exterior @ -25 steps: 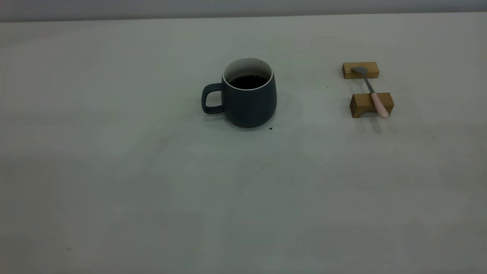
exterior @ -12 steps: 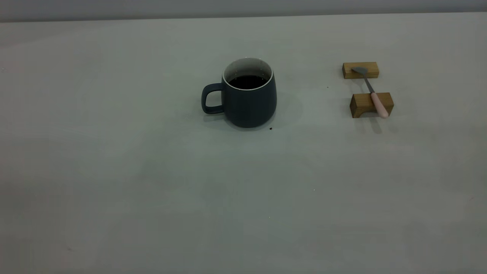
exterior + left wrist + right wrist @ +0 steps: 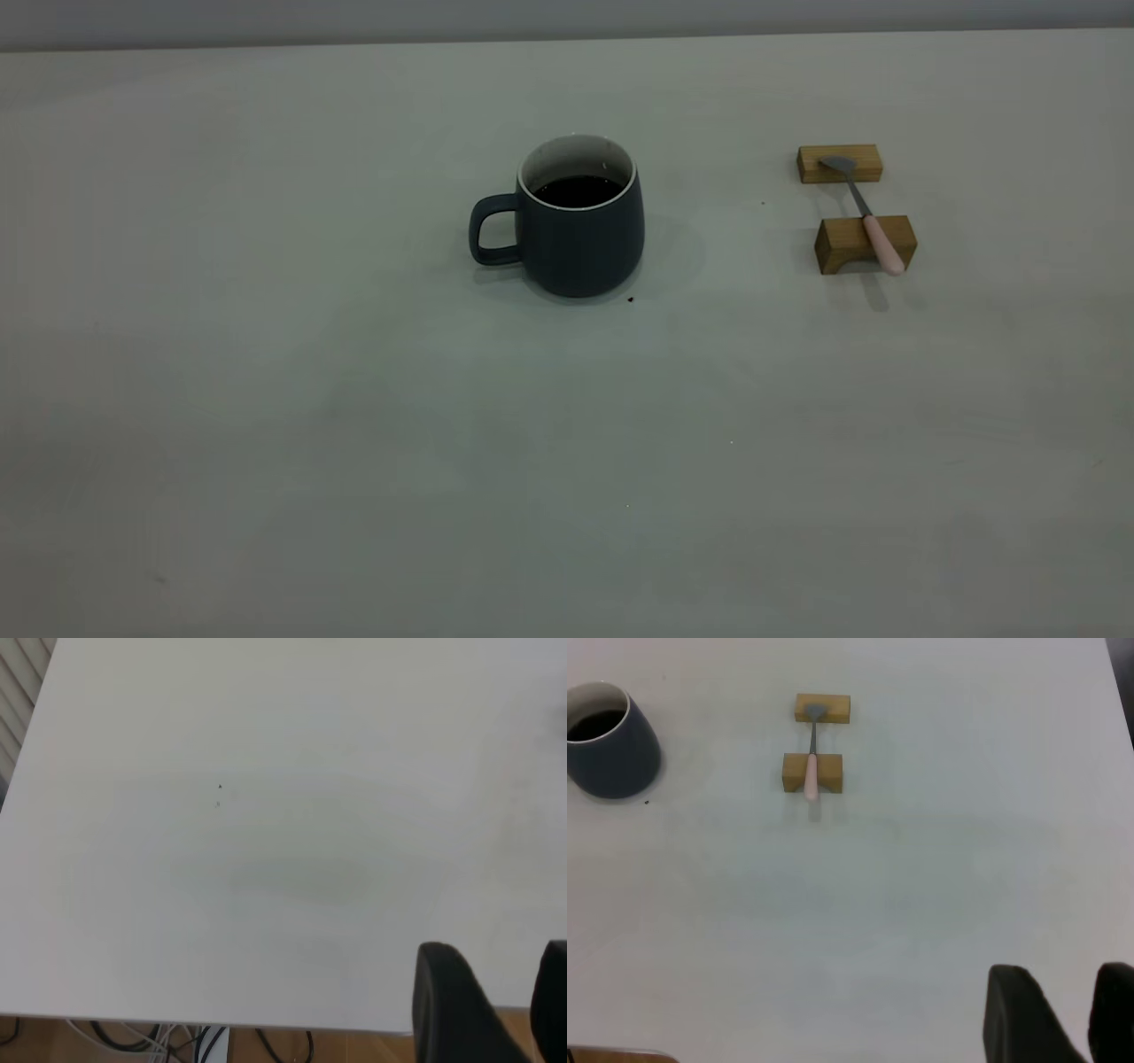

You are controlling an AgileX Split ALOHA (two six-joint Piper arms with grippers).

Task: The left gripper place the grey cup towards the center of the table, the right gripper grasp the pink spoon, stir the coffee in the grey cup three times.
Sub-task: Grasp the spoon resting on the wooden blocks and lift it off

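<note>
The grey cup (image 3: 580, 235) stands upright near the middle of the table (image 3: 354, 443), its handle pointing left and dark coffee (image 3: 577, 190) inside. The pink spoon (image 3: 873, 226) lies across two wooden blocks to the cup's right, bowl on the far block and pink handle over the near one. Neither gripper appears in the exterior view. In the right wrist view my right gripper (image 3: 1059, 979) hangs far from the spoon (image 3: 811, 771) and cup (image 3: 607, 753), with a small gap between its fingers. My left gripper (image 3: 496, 961) hovers over bare table near its edge, holding nothing.
Two tan wooden blocks (image 3: 840, 164) (image 3: 850, 246) carry the spoon. A tiny dark speck (image 3: 631, 299) lies by the cup's base. In the left wrist view, the table edge runs close by, with cables (image 3: 204, 1041) and wooden floor below it.
</note>
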